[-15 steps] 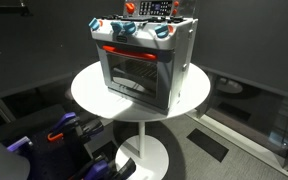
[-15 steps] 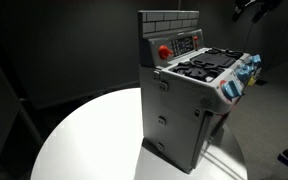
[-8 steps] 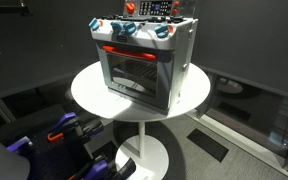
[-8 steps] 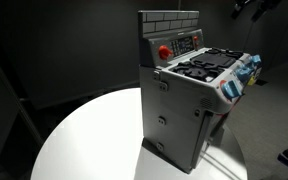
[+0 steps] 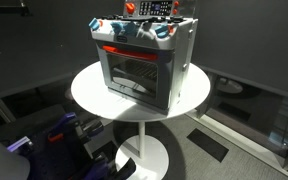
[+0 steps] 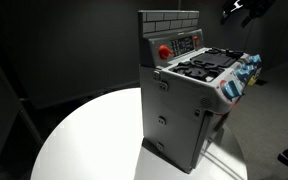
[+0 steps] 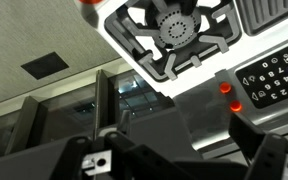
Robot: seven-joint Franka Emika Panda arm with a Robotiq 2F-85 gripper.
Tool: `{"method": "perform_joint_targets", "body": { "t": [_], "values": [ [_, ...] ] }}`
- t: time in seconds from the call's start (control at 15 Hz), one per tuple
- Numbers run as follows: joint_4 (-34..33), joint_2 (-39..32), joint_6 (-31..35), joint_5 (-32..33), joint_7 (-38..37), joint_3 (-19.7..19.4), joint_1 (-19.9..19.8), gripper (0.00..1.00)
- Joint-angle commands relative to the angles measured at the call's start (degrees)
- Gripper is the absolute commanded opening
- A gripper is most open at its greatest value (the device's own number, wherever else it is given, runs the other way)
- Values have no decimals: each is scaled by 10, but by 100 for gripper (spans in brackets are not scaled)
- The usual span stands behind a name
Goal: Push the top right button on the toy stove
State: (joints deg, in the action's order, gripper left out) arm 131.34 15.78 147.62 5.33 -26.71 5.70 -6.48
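Toy stove [image 5: 142, 60] stands on round white desk [image 5: 89, 95], nearer one edge than middle. Fingers [image 7: 94, 160] spread wide, hold nothing, hang over it. Red buttons [image 7: 225, 88] in sight below, likely to line up push.

2 black, angular jaws with pale fittings.

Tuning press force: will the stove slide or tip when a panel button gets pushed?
Probably light: the stove looks like hollow plastic. It stands on a smooth white table with no visible fixing, so a sideways push may slide it. The panel rises above the top at the back, so a hard press there might rock it.
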Motion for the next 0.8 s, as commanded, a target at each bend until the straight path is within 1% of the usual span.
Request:
{"method": "perform_joint_targets", "body": {
  "t": [0.0, 0.33, 0.73],
  "values": [
    [-32, -49, 15, 17, -37, 9, -4, 100],
    [-64, -103, 20, 14, -46, 1, 9, 100],
    [-98, -146, 20, -8, -30, -14, 31, 100]
  ]
}}
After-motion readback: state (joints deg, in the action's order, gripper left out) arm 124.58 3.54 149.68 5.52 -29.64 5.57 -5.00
